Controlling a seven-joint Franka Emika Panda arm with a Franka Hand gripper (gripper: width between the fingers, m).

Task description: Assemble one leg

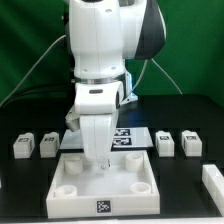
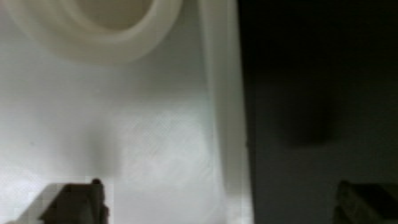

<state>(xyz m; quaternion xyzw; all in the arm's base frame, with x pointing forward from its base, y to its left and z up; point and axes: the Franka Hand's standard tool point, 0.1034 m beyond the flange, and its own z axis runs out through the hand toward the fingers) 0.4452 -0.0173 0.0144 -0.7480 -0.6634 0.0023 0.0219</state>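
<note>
The claw [image 1: 100, 163] hangs spread and empty over the square base [image 1: 75, 190], while the leg [image 1: 165, 144] at the exterior view's right looks light, rigid, best pinched across its flat sides.

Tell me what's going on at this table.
The arm's hand hangs low over the white base, open and holding nothing. The wrist view shows the base's edge and one round socket below the spread fingers. Legs lie loose on the table beside the base, two at the exterior view's left and two at its right. No leg stands in a socket yet, so the assembly has not visibly begun.
</note>
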